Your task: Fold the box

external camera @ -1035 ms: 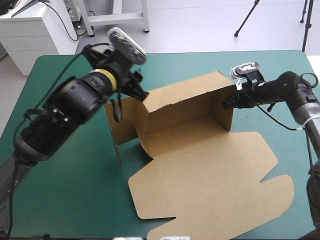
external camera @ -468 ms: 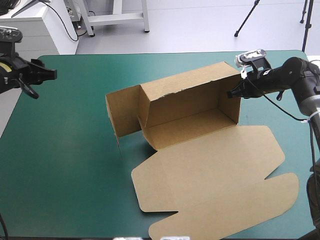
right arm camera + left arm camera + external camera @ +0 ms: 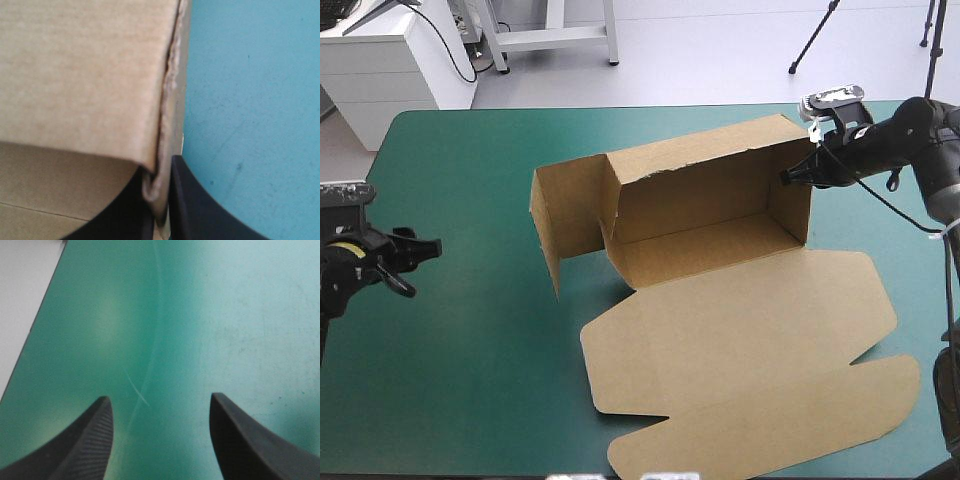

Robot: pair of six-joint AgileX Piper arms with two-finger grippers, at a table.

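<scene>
Raising and squaring the walls appears to be the step in hand. The right gripper (image 3: 792, 178) has its fingers (image 3: 195, 210) all but closed on the top corner of the box (image 3: 700, 215), where the right end wall meets the long back wall. The wrist view shows the board's edge pinched between them.

The left gripper (image 3: 157, 400) hangs at the left edge of the tabletop (image 3: 470, 380), well apart from the box. Its fingers are spread wide, empty, with only bare teal-green cover ahead of them.

Condition of the box: it sits across the middle of the tabletop. The back wall and right end wall stand upright over a visible floor. At the left end a side panel also stands, but it swings outward, so that corner is open and untucked. The remaining sheet, with its shaped flaps, lies flat on the cover, reaching toward the near edge. The brown board looks clean and uncrushed, with creases showing at the folds.

Assessment: the task is partway done. The next move likely calls for the right gripper to square the box and then let go, with the left gripper staying at the left edge.
</scene>
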